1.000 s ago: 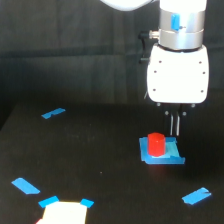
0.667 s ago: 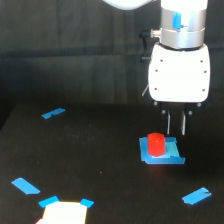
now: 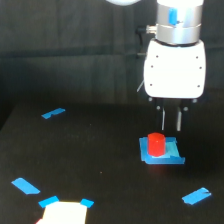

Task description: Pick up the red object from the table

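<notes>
Exterior view shows our gripper (image 3: 170, 120) hanging just above the red object (image 3: 156, 144), fingers slightly parted and holding nothing. We judge this placement does not yet line us up to descend; the cylinder stands upright on a blue patch (image 3: 170, 152) on the table (image 3: 90, 160).

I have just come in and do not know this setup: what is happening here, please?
A single robot arm is working over a black table. Its gripper hangs just above a small red object, which stands upright on a flat blue square patch. The fingers are slightly apart and do not touch the object; nothing is held. Small blue tape strips lie scattered on the table.
</notes>
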Available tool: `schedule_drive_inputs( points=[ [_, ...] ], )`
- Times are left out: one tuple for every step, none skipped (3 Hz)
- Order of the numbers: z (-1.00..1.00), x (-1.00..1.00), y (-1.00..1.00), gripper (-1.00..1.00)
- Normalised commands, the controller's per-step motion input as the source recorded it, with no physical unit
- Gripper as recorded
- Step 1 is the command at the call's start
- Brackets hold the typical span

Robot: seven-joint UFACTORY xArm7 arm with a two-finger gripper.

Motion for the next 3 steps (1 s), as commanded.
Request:
schedule_drive_inputs(
  points=[
    [-1.00,-1.00,1.00,-1.00],
    [-0.32,-1.00,1.00,1.00],
    [0.14,0.17,-0.77,1.00]
  ],
)
